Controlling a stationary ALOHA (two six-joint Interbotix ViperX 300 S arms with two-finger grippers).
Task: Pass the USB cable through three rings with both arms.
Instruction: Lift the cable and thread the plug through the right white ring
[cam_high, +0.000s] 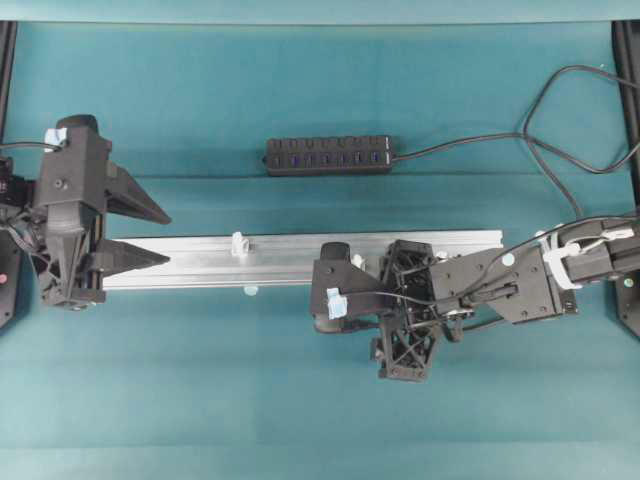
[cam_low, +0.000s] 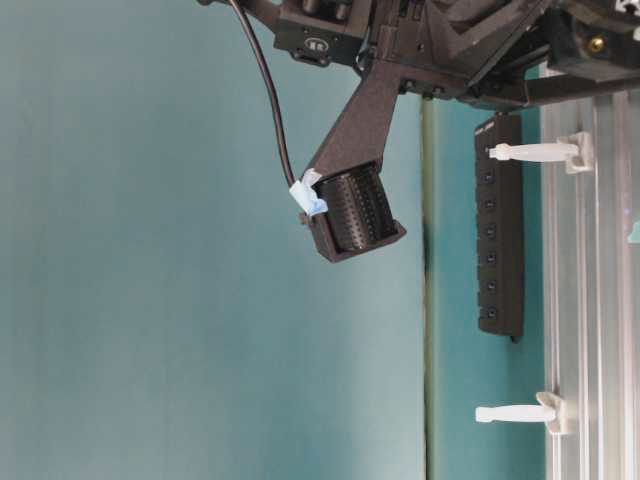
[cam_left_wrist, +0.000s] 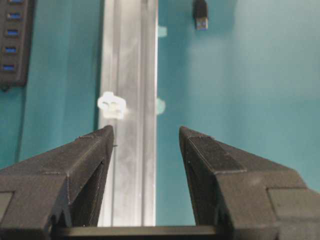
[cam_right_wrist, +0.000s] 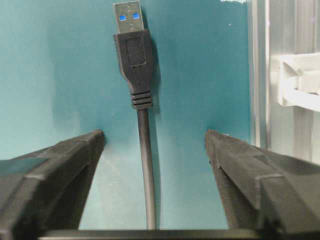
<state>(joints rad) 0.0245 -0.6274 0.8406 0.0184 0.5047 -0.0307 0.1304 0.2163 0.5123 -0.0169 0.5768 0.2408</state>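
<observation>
step: picking up cable (cam_right_wrist: 145, 165) | right gripper (cam_right_wrist: 155, 145) jaws apart, straddling it, nothing held | left gripper (cam_left_wrist: 146, 137) spread, empty | next: pinch behind plug (cam_right_wrist: 132, 60)

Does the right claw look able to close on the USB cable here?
Probably yes: the USB cable lies on the mat between the right claw fingers, nothing between them, jaws apart on both sides.

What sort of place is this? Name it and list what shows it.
Probably a robotics lab test bench: two black arms work over a teal mat, with an aluminium rail carrying small plastic rings, a USB cable and a multi-port hub.
</observation>
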